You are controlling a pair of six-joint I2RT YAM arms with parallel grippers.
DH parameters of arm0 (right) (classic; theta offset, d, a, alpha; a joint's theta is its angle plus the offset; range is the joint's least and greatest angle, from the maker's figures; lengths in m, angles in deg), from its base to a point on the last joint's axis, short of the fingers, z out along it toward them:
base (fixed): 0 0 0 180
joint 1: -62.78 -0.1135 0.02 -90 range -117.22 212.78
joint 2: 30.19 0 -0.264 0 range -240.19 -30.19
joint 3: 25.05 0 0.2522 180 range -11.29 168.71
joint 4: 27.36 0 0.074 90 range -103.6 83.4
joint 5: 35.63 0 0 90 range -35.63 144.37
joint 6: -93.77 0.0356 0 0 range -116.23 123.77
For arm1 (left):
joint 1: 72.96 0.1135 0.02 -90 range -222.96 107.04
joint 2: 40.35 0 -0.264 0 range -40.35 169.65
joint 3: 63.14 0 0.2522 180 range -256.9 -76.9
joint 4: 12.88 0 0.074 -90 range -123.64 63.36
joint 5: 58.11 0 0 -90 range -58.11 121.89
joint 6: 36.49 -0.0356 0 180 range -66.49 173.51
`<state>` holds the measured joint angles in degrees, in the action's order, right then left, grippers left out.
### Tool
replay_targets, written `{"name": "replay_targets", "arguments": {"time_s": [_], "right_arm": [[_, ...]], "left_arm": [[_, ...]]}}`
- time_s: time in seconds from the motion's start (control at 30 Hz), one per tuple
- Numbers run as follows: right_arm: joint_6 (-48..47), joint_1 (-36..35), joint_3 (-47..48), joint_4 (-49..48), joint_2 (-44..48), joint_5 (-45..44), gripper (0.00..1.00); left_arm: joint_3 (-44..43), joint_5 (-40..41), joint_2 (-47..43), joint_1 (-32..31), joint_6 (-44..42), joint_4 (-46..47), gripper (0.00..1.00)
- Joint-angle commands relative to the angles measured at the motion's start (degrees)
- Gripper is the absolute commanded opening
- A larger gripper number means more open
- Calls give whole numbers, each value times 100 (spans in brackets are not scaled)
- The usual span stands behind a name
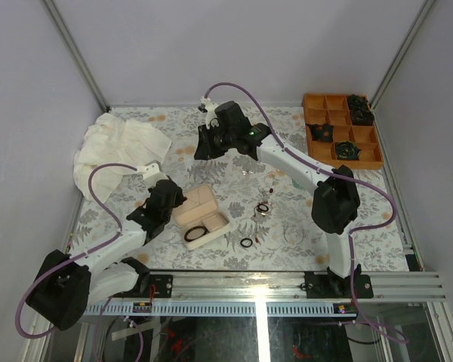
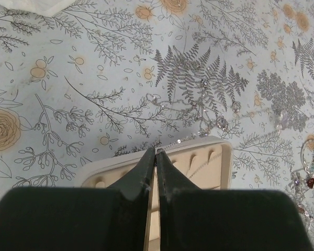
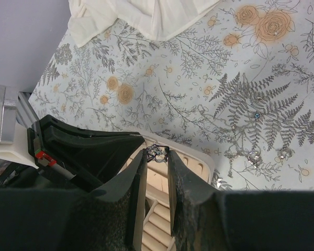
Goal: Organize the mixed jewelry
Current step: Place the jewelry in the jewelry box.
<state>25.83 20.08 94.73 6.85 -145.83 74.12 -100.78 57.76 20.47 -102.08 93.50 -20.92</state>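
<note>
At the far left we see a white cloth (image 1: pixel 121 147), soft and crumpled, lying on the bench (image 1: pixel 377 241), which has a cover printed with grey ferns and orange flowers. The left arm stretches low from the near left corner toward the middle. The left fingers (image 2: pixel 141 172) are black, wedge-shaped and pressed together with a fine silvery chain between them. Their tips are over the edge of the beige box (image 1: pixel 198 202).

This box lies open. It looks padded, with rounded corners and ridges inside, and a black bangle (image 1: pixel 195 234), smooth and round, lies in its near half. Right of the box the jewelry is scattered on the bench: a small black ring (image 1: pixel 246 243), a little group of rings and beads (image 1: pixel 264 207) and a thin silvery hoop (image 1: pixel 291 235). A fine silvery chain with clear stones (image 2: pixel 204 112) lies on a fern print beyond the box.

The right arm rises from its base, bends at the elbow and reaches to the far left, over the middle of the bench. The right fingers (image 3: pixel 180 178) have a rough dark surface and stand a little apart, pinching a small dark piece (image 3: pixel 157 153) with a lacy outline between their tips.

In the far right corner stands an orange plastic tray (image 1: pixel 317 102) with square compartments, some holding dark rosettes (image 1: pixel 347 151).
</note>
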Motion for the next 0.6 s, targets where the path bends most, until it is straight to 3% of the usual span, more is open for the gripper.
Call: {"name": "replay_targets", "arguments": {"time_s": [0.0,0.57], "right_arm": [[111,34,-35,-289,2,174,16],[237,26,-630,-591,64,284,16]], "left_arm": [[89,-124,-27,47,-22,226,0],[189,-440,-822,47,191,-589,0]]}}
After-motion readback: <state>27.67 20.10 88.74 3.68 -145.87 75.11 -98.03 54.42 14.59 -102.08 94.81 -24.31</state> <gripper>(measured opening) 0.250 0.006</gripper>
